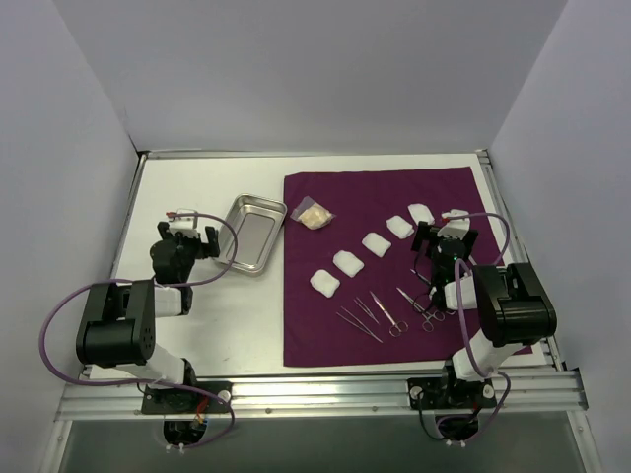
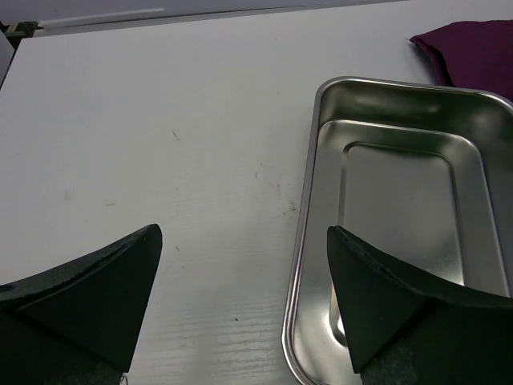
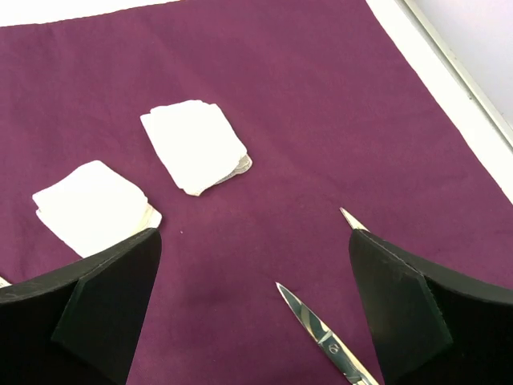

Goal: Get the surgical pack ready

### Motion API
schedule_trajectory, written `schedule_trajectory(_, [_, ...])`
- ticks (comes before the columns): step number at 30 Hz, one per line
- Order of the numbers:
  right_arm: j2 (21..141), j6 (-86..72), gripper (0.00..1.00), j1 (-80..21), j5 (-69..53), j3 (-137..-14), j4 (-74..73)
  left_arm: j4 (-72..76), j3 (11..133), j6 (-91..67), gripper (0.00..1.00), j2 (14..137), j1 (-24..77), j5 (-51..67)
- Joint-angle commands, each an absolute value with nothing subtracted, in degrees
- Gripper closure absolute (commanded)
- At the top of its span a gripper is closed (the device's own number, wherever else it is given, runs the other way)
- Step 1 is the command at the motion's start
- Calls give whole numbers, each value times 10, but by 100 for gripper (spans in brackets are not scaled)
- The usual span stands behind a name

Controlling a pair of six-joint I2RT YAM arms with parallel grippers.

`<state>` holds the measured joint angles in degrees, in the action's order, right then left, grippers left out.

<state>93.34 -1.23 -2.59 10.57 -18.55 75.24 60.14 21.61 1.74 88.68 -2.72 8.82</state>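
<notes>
A dark purple cloth (image 1: 394,212) lies spread on the right half of the table. On it a diagonal row of several white gauze pads (image 1: 349,262) runs up to the right, with several thin metal instruments (image 1: 380,313) below. A steel tray (image 1: 246,232) sits empty left of the cloth. My left gripper (image 1: 189,239) is open, low beside the tray's left rim (image 2: 300,241). My right gripper (image 1: 441,243) is open above the cloth, over scissor blades (image 3: 321,333), with two gauze pads (image 3: 195,144) ahead of it.
A crumpled cream-coloured wad (image 1: 314,214) lies at the cloth's upper left corner. A corner of the cloth (image 2: 473,48) shows past the tray. White walls close the back and sides. Metal rails edge the table at right (image 1: 498,207) and front.
</notes>
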Motion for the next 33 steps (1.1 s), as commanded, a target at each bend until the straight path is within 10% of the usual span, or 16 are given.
schedule_trajectory(1, [920, -6, 0, -23, 98, -207, 797, 621, 217, 18, 6, 881, -29, 94])
schedule_trajectory(10, [696, -33, 8, -24, 33, -268, 537, 623, 217, 16, 6, 876, -32, 101])
schedule_trajectory(16, [648, -83, 40, -37, -83, -436, 233, 171, 503, -6, 2, 827, -72, 132])
schedule_trajectory(21, [695, -79, 43, -161, 17, -609, -7, -117, 681, 51, 7, 836, -81, 172])
schedule_trajectory(27, [796, -122, 73, -252, 9, -742, -318, -391, 769, 159, 7, 806, -84, 171])
schedule_trajectory(33, [816, -220, 73, -410, 43, -699, -422, -492, 738, 197, 7, 743, -93, 156])
